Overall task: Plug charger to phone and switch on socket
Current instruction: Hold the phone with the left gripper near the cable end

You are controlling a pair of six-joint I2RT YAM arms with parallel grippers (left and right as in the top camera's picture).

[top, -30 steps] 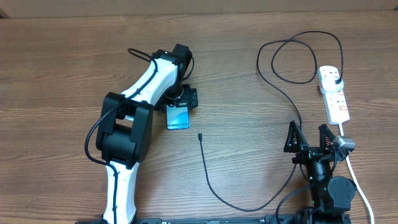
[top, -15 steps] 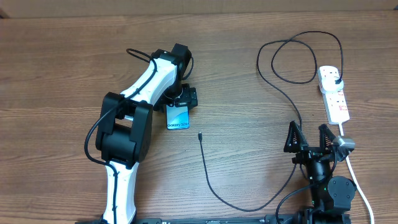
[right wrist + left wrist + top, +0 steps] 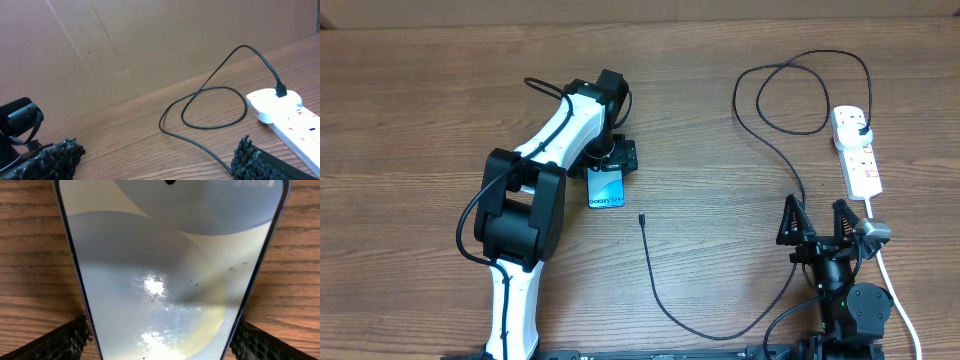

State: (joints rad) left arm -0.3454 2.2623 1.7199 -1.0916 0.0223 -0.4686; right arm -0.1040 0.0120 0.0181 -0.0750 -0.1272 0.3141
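Note:
The phone (image 3: pixel 607 190) lies flat on the wooden table with its blue-teal screen lit. My left gripper (image 3: pixel 609 172) reaches over its far end, and in the left wrist view (image 3: pixel 160 342) the phone (image 3: pixel 165 255) lies in the gap, both fingers open beside its side edges. The charger's connector tip (image 3: pixel 641 217) lies loose just right of the phone. Its black cable (image 3: pixel 672 312) curves down, then up past my right gripper to the plug (image 3: pixel 861 128) in the white socket strip (image 3: pixel 861 160). My right gripper (image 3: pixel 817 222) is open and empty, the cable (image 3: pixel 210 95) lying on the table below it.
The socket strip's thick white cord (image 3: pixel 898 295) runs down the right edge beside my right arm. The cable makes a loose loop (image 3: pixel 790 100) at the back right. In the right wrist view the strip (image 3: pixel 287 114) and plug (image 3: pixel 281 91) sit at the right.

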